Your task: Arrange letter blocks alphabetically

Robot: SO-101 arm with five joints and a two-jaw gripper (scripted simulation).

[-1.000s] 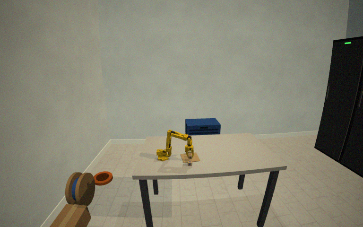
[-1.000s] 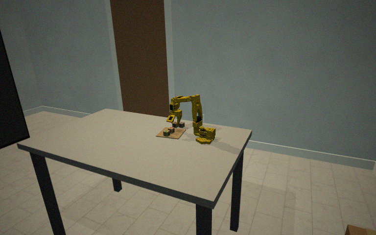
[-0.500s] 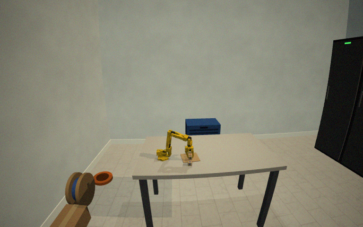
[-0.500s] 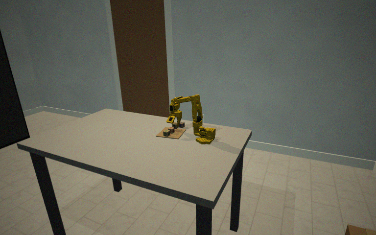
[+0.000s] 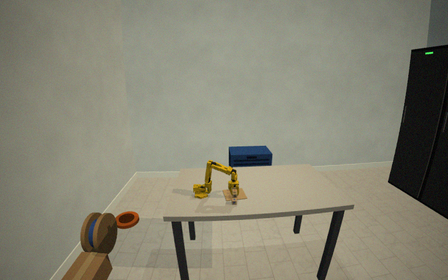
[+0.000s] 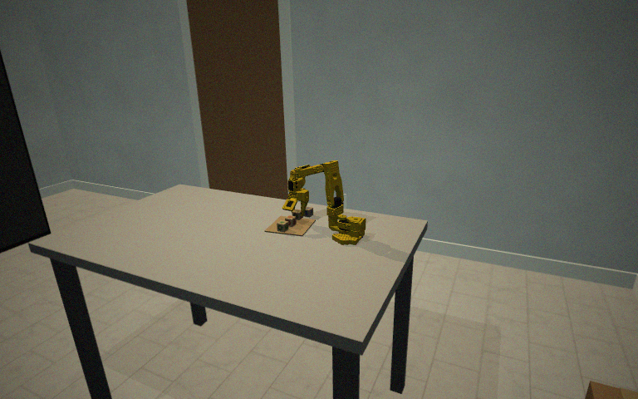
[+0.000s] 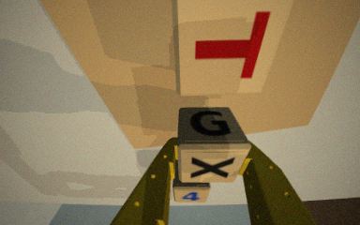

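— Where the yellow arm [image 5: 217, 168] bends down over the tan mat [image 7: 141, 70], what does the tool [image 7: 211, 169] carry?
— It is clenched on the X block [image 7: 212, 142], held above the mat's near edge, G on its side.
— And beyond?
— A block with a red T [image 7: 225, 52] lies on the mat; a block marked 4 [image 7: 190, 192] sits on the bench [image 7: 56, 155] underneath.

A block [image 7: 212, 142] topped with a black X, G on its side, hangs clamped above the tan mat [image 7: 141, 42]; a red-T block [image 7: 225, 52] lies flat there.
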